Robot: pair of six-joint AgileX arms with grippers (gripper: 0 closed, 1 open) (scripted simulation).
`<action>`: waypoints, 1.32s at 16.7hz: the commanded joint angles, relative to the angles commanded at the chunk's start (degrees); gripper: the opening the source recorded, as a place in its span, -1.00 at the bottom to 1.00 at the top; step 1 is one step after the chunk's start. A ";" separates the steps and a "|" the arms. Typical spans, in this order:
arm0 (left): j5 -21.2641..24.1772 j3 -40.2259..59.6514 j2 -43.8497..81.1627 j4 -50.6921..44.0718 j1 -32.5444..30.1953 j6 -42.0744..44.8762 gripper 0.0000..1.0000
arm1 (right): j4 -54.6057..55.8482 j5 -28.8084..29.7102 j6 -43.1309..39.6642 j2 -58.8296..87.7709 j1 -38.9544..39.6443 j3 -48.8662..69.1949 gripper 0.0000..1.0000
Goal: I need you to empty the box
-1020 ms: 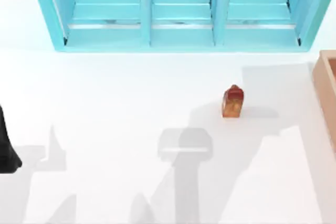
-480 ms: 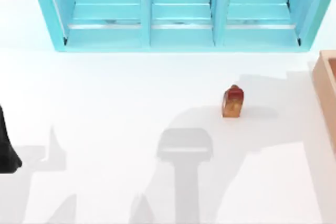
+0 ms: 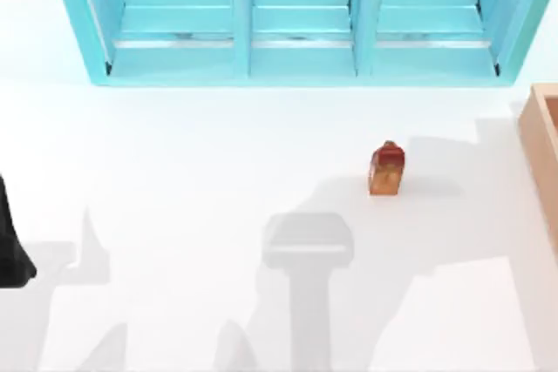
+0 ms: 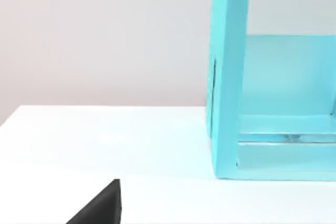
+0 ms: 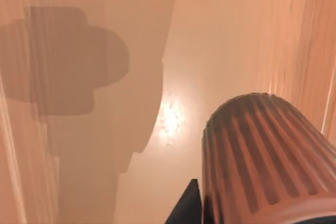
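The box (image 3: 542,145) is tan wood with thick walls and is cut off by the right edge of the top view. In the right wrist view its orange-brown floor (image 5: 210,51) lies close below, and a brown ribbed cylinder (image 5: 262,156) rises from it. A dark part of my right gripper (image 5: 186,209) shows right beside that cylinder; whether it holds it is not visible. A small red-and-brown object (image 3: 386,169) stands on the white table left of the box. My left arm (image 3: 9,246) is parked at the table's left edge, with a black corner of my left gripper (image 4: 100,207) in its wrist view.
A large turquoise three-compartment shelf (image 3: 296,19) spans the back of the table, and its side wall (image 4: 228,77) stands ahead in the left wrist view. Open white table surface (image 3: 192,163) lies between the left arm and the small object.
The arm shadow on the right part of the table has drawn back toward the box. The small red-and-brown object and the left arm have not moved.
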 joint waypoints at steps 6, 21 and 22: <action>0.00 0.00 0.00 0.00 0.00 0.00 1.00 | 5.00 -1.14 9.31 -3.04 7.81 -2.49 -1.00; 0.00 0.00 0.00 0.00 0.00 0.00 1.00 | 23.33 -0.01 65.22 -9.38 67.04 -30.38 -1.00; 0.00 0.00 0.00 0.00 0.00 0.00 1.00 | 23.56 0.02 66.55 -9.35 67.53 -31.40 -1.00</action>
